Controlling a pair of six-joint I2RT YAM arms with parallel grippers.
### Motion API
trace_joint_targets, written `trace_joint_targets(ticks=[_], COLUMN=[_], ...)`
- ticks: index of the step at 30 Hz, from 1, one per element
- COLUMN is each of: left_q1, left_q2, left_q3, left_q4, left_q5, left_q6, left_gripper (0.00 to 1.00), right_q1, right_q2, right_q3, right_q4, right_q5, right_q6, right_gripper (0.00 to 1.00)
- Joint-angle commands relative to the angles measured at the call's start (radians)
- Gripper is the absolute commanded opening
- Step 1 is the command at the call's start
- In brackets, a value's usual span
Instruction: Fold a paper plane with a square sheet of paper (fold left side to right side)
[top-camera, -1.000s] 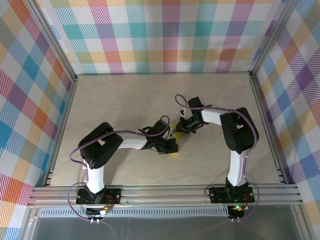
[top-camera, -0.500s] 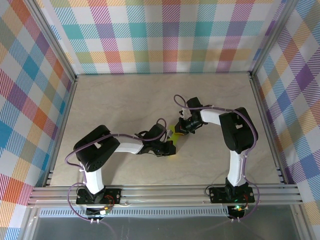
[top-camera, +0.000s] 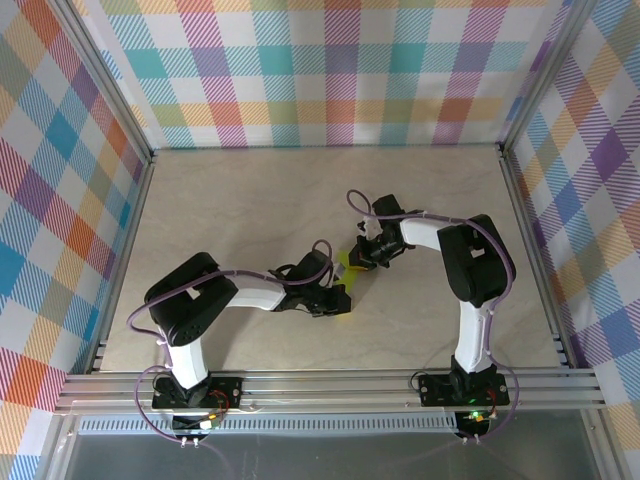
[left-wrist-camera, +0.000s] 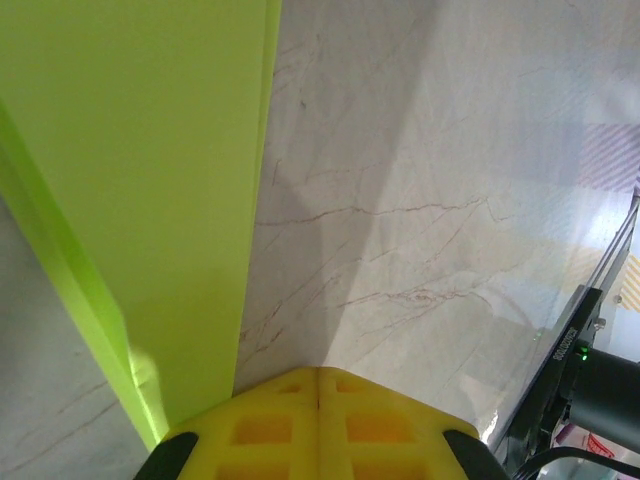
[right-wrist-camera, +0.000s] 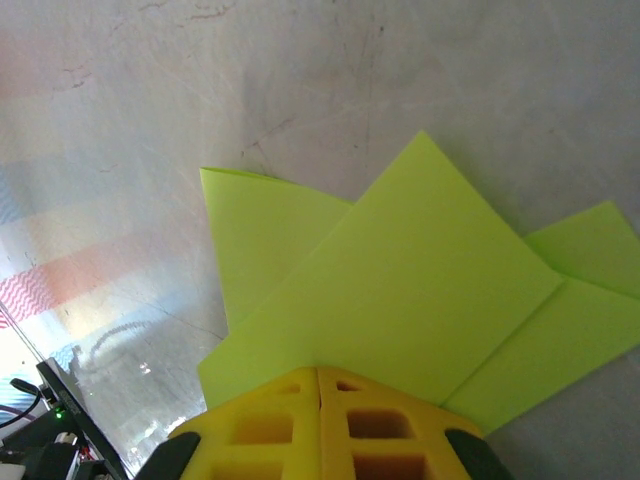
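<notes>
Partly folded paper plane (right-wrist-camera: 420, 270), lime, lying flat near the middle of the table (top-camera: 250, 200) between the two arms. Left end effector (left-wrist-camera: 318, 425) and right end effector (right-wrist-camera: 318, 425) each have pads together, tips at the paper. Whether either pins a layer is hidden. The paper is probably light, limp and easily creased, so it is best pinched at a free edge. From above, the arms cover most of it.

lime paper (top-camera: 349, 265), partly folded

we saw it lying flat near the middle of the table, matte and bright. it was folded into overlapping layers: a pointed flap on top, other corners showing beside it, one long straight edge.
</notes>
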Motion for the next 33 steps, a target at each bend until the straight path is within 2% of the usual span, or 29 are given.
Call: trace_joint_targets(ticks=[1,13,21,33], left_q1=[-0.03,-0.022,0.033,0.082], left_q2=[-0.01,-0.006,-0.054,0.08], left_q3=[-0.045,0.023,0.119,0.254], left_q4=[-0.11,-0.117,-0.213,-0.236], left_q5=[0.028,0.024,0.028,0.072], left_q6=[-0.023,-0.01,0.058,0.123], left_gripper=[0.0,0.0,0.0,0.0], right_q1=[0.001,0.01,0.011,0.012], right_q2=[0.099,0.094,0.088,0.094], right_q3=[-0.034,-0.04,-0.042,-0.04], right_q4=[-0.064,-0.059,-0.058,-0.054], right_q5=[0.18,0.17,0.162,0.155], right_q6=[-0.021,-0.015,-0.012,-0.008], right_gripper=[0.0,0.0,0.0,0.0])
